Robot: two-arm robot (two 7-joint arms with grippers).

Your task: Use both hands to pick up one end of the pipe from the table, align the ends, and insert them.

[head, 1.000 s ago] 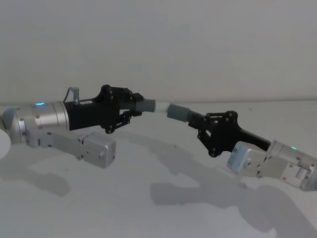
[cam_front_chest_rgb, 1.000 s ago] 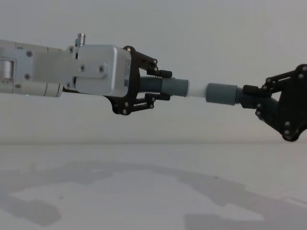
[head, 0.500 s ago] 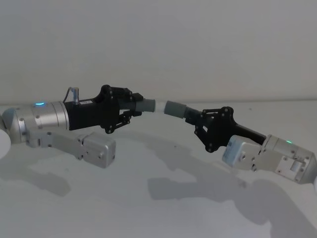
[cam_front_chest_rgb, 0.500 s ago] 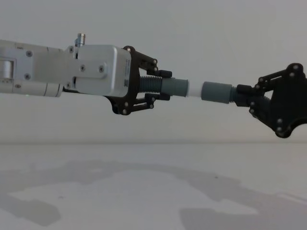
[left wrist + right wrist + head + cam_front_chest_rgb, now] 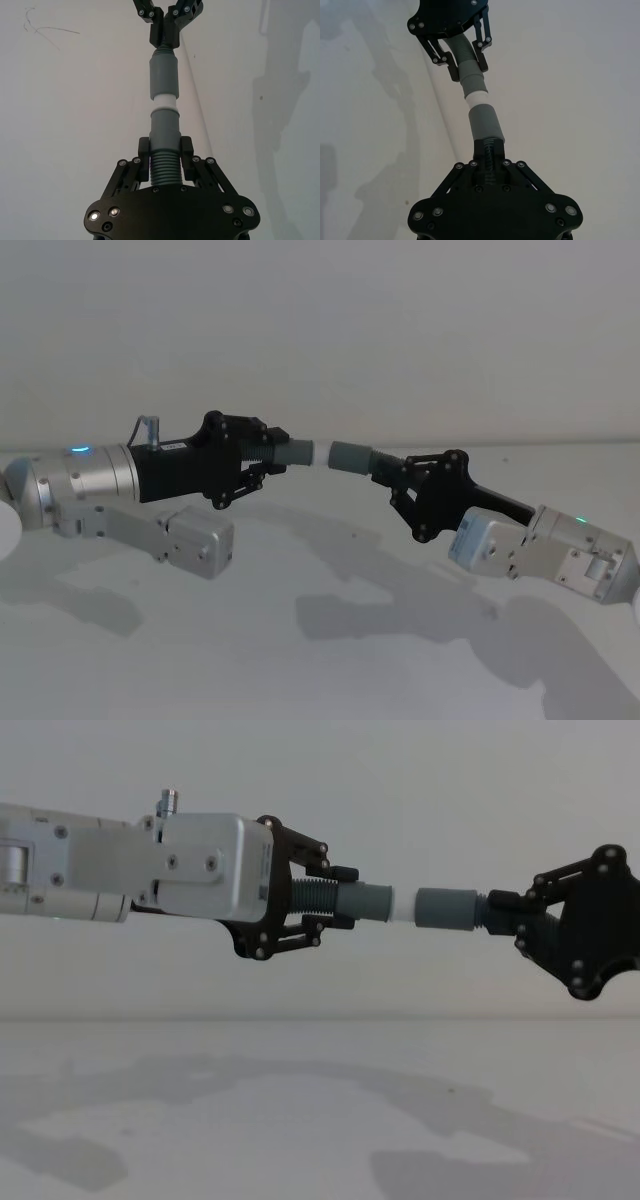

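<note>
Socket [image 5: 447, 909] moved closer, pipe axis horizontal

A plain pale wall [image 5: 320, 320] fills the background. Soft grey shadows [image 5: 385, 615] spread low in the head view and the chest view. In the left wrist view, a thin scribble [image 5: 50, 31] marks a white surface, with a dark speck [image 5: 260, 98] well apart.

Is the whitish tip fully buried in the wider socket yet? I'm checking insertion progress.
No, in the chest view the whitish tip shows bare beside the wider socket.
</note>
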